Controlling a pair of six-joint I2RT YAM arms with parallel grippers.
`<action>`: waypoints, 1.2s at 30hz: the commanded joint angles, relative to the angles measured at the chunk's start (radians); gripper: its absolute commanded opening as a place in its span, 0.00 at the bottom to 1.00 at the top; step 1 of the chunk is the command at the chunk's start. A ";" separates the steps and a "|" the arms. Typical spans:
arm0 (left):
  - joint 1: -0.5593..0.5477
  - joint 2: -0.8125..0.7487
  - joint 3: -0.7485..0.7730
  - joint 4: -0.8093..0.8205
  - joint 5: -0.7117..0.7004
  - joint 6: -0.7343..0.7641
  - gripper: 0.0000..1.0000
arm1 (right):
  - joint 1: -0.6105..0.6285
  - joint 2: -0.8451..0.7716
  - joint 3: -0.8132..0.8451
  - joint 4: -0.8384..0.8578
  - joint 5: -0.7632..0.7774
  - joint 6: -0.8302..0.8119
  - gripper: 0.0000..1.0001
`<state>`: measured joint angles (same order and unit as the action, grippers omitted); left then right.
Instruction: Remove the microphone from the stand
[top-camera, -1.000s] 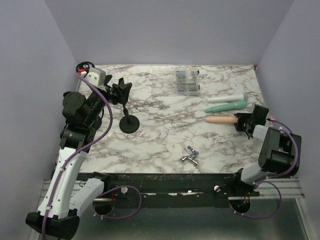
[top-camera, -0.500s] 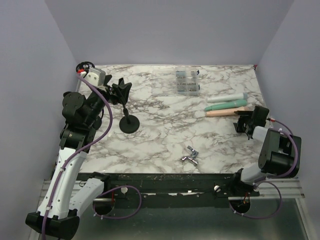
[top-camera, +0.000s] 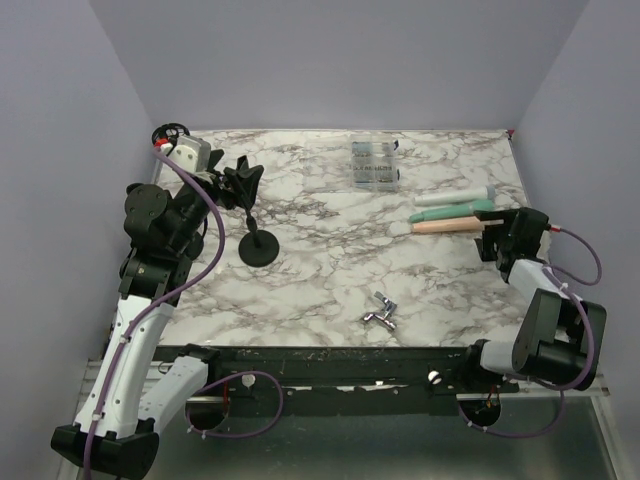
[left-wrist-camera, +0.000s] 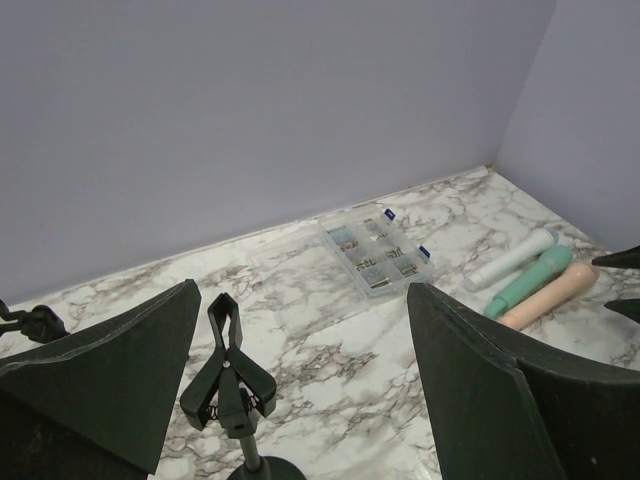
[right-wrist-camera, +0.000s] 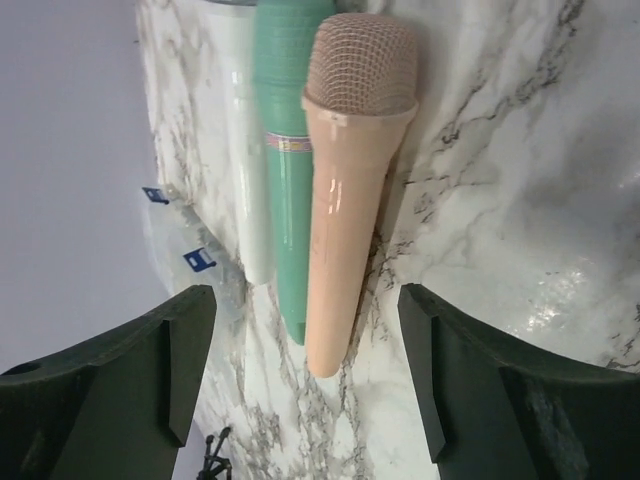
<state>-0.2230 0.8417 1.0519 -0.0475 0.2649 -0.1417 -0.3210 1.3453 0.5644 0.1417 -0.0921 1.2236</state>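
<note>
Removal is judged done: the peach plastic microphone (right-wrist-camera: 345, 200) is laid on the marble table (top-camera: 330, 270) beyond spread, empty right fingers (right-wrist-camera: 120, 400), the black clip stand (left-wrist-camera: 228, 375) bared between open, empty left fingers (left-wrist-camera: 100, 370).

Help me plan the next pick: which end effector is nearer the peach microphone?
Right. The right end effector sits open at the head end of the peach microphone; the left end effector hangs by the microphone stand across the table.
</note>
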 joint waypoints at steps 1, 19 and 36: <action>-0.003 -0.022 -0.006 0.011 -0.006 0.001 0.87 | -0.005 -0.086 -0.003 -0.036 -0.019 -0.119 0.82; -0.011 -0.113 -0.043 0.020 -0.139 -0.001 0.88 | 0.681 0.052 0.286 0.251 -0.246 -0.253 1.00; -0.010 -0.126 -0.061 0.024 -0.226 0.033 0.88 | 1.108 0.551 0.808 0.522 -0.253 -0.148 1.00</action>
<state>-0.2314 0.7200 0.9909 -0.0391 0.0719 -0.1268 0.7662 1.8782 1.3178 0.5648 -0.3603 1.0733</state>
